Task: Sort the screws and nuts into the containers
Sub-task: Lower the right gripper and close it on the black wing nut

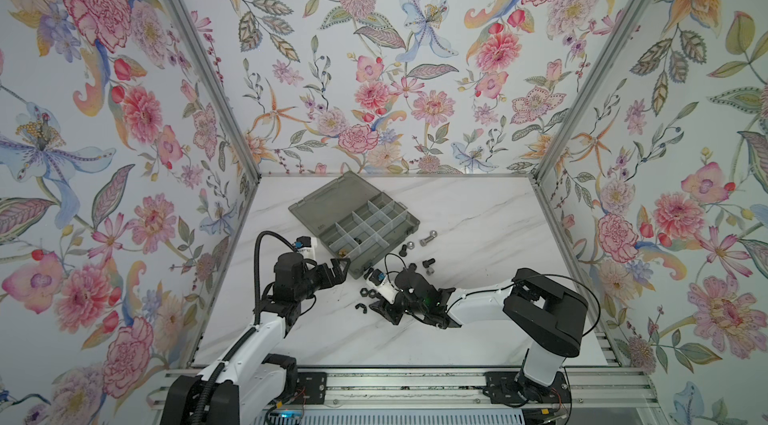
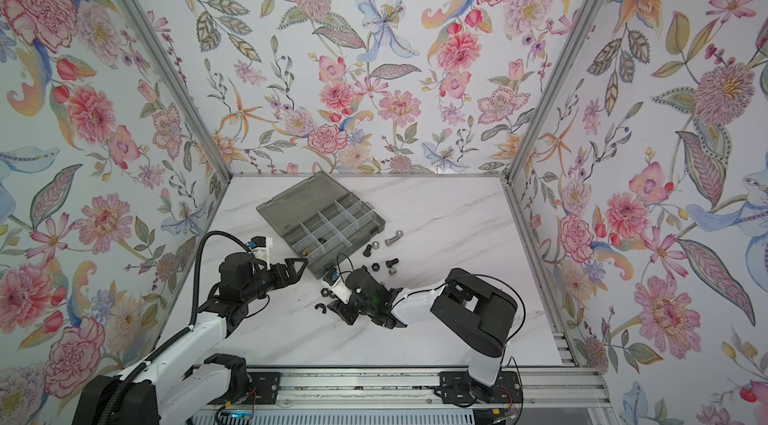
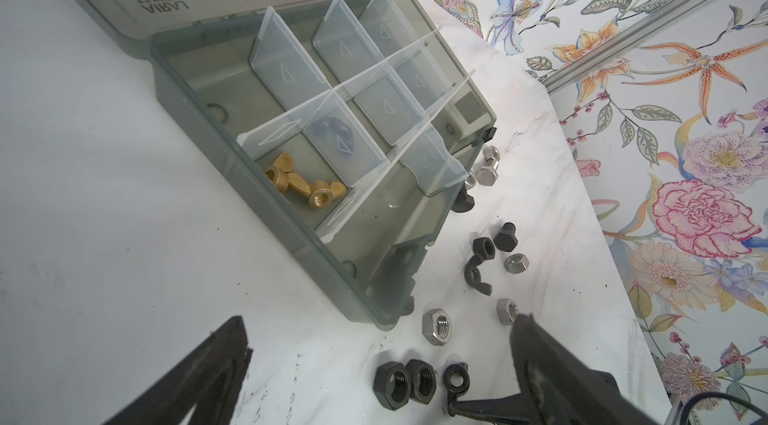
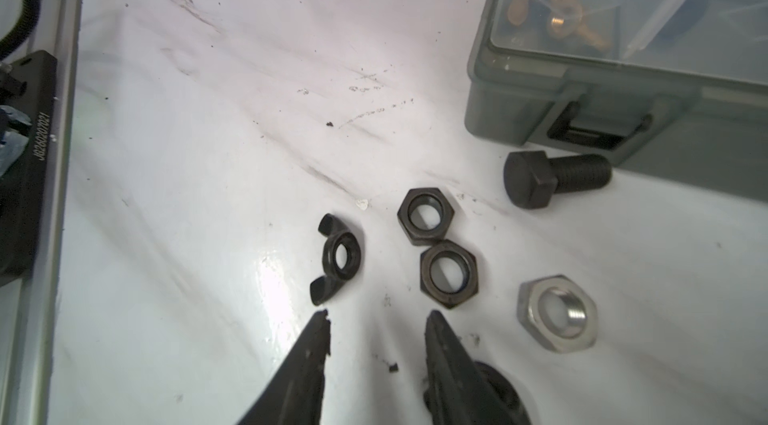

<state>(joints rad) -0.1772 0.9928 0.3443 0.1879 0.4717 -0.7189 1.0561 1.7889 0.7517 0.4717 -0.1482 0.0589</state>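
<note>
organizer box open | brass wing nuts inside | black nuts, bolt loose beside

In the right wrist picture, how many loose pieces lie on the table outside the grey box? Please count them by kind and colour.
black hex nuts: 2
black wing nut: 1
silver hex nut: 1
black bolt: 1
black piece partly hidden behind the right finger: 1
Total: 6

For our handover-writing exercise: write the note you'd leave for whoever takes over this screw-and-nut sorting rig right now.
Left gripper: open, empty, beside the organizer box.
Right gripper: open, empty, tips just short of the black wing nut and two black hex nuts.
Done: two brass wing nuts in one compartment; a dark piece in the next.
Left: those three, plus the silver nut, black bolts, silver bolt and other small pieces, all loose on the table by the box.
</note>
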